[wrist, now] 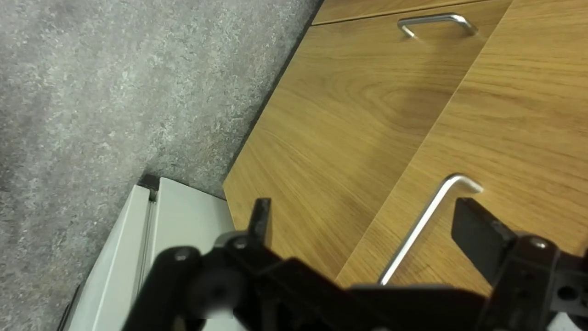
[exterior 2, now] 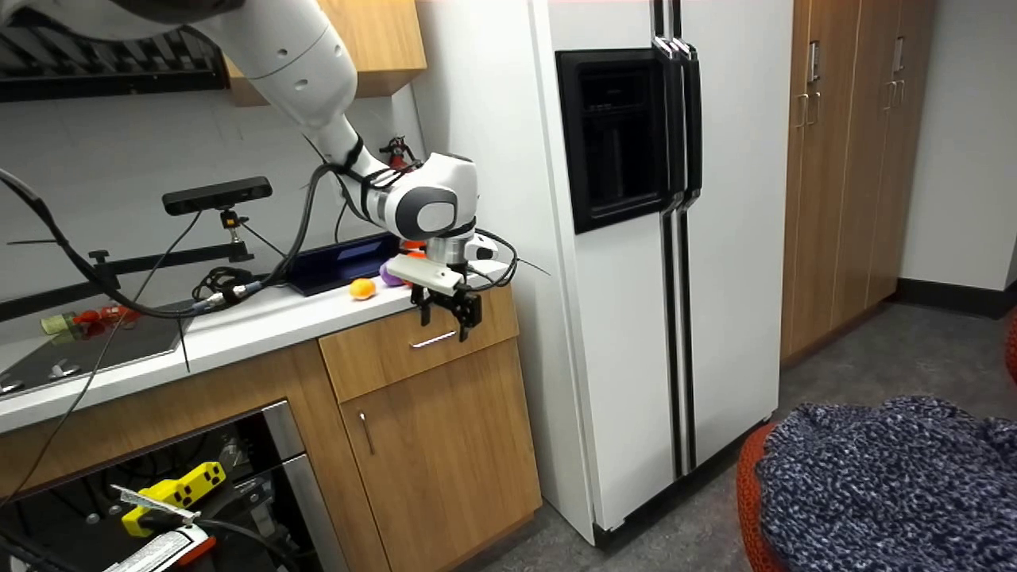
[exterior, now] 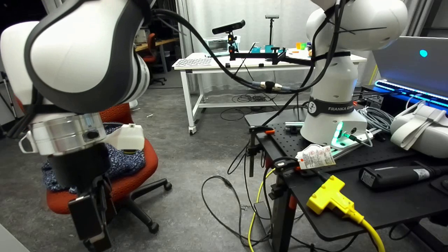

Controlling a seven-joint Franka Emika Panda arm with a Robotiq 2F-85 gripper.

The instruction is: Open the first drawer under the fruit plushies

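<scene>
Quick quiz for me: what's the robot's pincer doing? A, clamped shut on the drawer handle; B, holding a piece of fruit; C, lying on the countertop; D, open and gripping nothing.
D: the wrist view shows the pincer with fingers spread wide, the drawer handle unclamped between them.

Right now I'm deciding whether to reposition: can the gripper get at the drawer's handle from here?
Probably yes: the gripper is open, the handle shows between its fingers in the wrist view, and nothing else seems in the way. The depth is hard to judge.
</scene>
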